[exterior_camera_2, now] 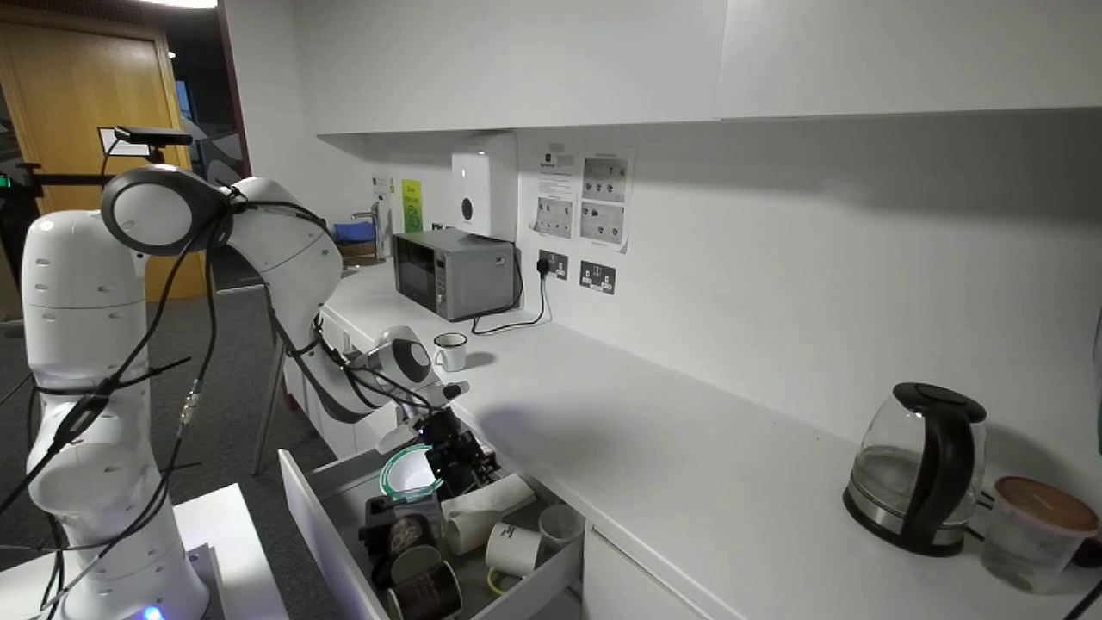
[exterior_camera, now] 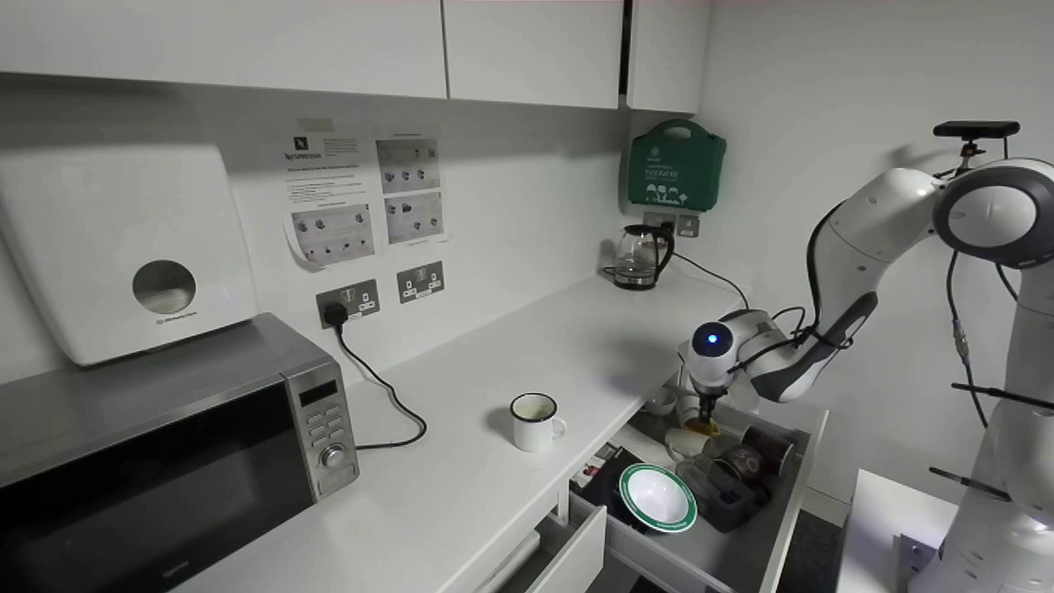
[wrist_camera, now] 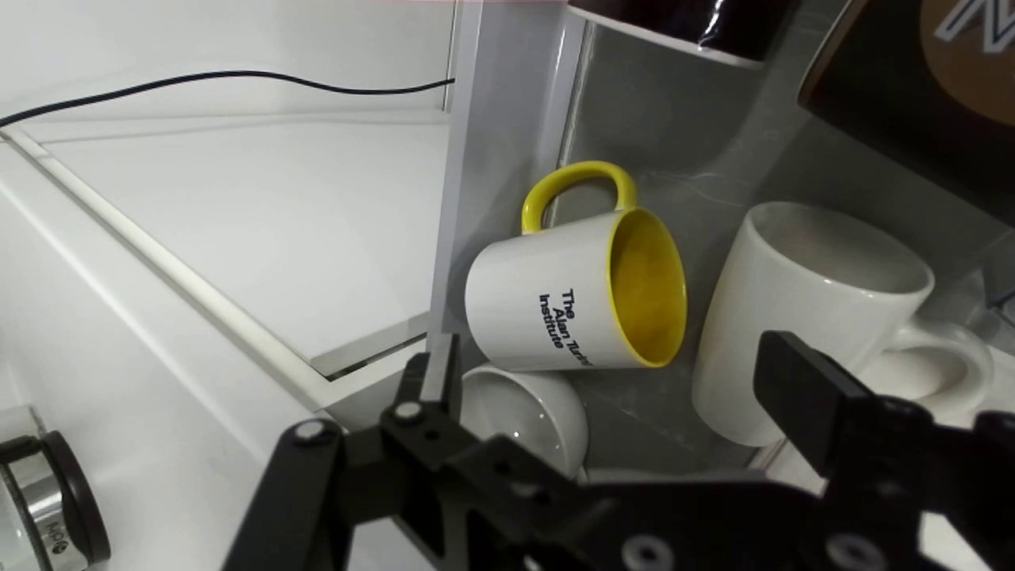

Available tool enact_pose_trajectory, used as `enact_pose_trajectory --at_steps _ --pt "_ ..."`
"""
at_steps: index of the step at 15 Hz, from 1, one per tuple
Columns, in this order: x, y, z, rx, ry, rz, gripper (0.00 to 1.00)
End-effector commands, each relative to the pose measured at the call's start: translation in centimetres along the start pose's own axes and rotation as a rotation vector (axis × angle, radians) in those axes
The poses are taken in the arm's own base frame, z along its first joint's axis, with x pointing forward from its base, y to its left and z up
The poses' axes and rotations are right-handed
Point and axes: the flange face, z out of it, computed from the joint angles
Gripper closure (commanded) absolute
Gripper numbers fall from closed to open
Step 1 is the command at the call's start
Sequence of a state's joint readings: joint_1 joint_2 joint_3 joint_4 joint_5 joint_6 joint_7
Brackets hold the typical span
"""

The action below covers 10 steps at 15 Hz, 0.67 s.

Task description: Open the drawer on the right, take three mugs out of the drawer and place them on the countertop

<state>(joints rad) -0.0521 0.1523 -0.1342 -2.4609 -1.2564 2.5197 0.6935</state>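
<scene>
The right drawer (exterior_camera: pixel 803 486) stands open in both exterior views (exterior_camera_2: pixel 314 525). A white enamel mug with a dark rim (exterior_camera: pixel 534 423) stands upright on the white countertop (exterior_camera: pixel 469 371). In the wrist view, a white mug with yellow inside and handle (wrist_camera: pixel 547 305) lies on its side in the drawer. A plain white mug (wrist_camera: pixel 781 317) is beside it, and a white cup or bowl (wrist_camera: pixel 547 404) sits below. Two dark mugs (wrist_camera: pixel 682 24) (wrist_camera: pixel 880 103) are partly cut off at the top. My gripper (wrist_camera: pixel 614 377) is open and empty over the drawer, its fingers near these mugs.
A green-rimmed bowl (exterior_camera: pixel 657 498) and dark items (exterior_camera: pixel 725 494) are also in the drawer. A narrower drawer (exterior_camera: pixel 576 556) is partly open beside it. A kettle (exterior_camera_2: pixel 917 474), a lidded container (exterior_camera_2: pixel 1033 542) and a microwave (exterior_camera_2: pixel 465 271) stand on the countertop. Cupboards hang above.
</scene>
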Motion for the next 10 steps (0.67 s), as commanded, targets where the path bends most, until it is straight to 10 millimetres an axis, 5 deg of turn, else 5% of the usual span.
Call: enact_pose_trajectory --at_steps 1,10 --pt "0.02 0.02 -0.04 0.000 -0.001 0.000 0.00" --pt "0.20 -0.14 0.12 0.005 -0.002 0.000 0.00"
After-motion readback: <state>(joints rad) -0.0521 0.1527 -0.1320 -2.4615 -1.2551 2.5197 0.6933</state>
